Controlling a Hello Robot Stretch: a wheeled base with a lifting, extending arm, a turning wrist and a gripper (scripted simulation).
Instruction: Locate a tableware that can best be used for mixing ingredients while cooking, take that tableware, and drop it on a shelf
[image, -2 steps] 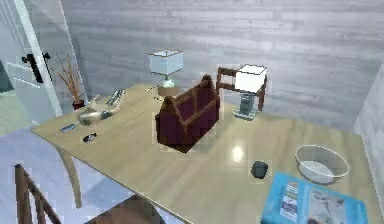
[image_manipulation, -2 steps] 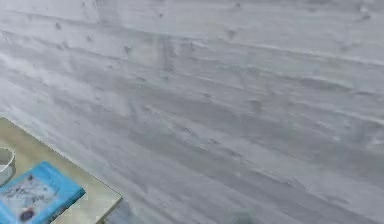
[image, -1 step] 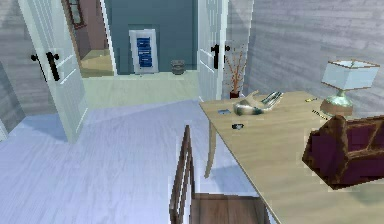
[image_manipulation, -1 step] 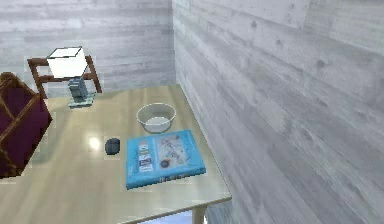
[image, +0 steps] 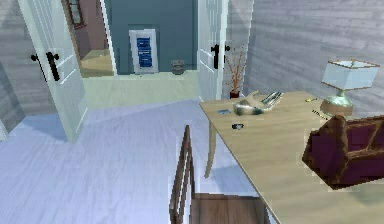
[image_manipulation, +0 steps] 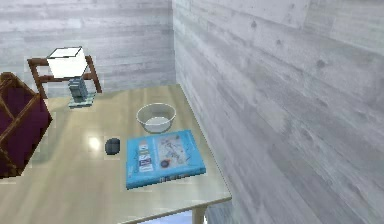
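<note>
A shallow pale glass bowl (image_manipulation: 157, 118) stands on the light wooden table (image_manipulation: 70, 180) in the arm side view, close to the grey plank wall. In front of it lies a blue book (image_manipulation: 165, 157), and to its left a small dark object (image_manipulation: 112, 146). In the forward view, a pale, irregular ornament (image: 247, 104) sits near the far end of the table (image: 290, 160), with a small dark object (image: 240, 126) just before it.
A white-shaded lamp (image: 348, 80) (image_manipulation: 68, 70) and a maroon box-like object are on the table. A wooden chair (image: 185, 170) stands at its near side. White double doors (image: 55, 60) open onto a room with a small white-framed blue picture (image: 143, 50).
</note>
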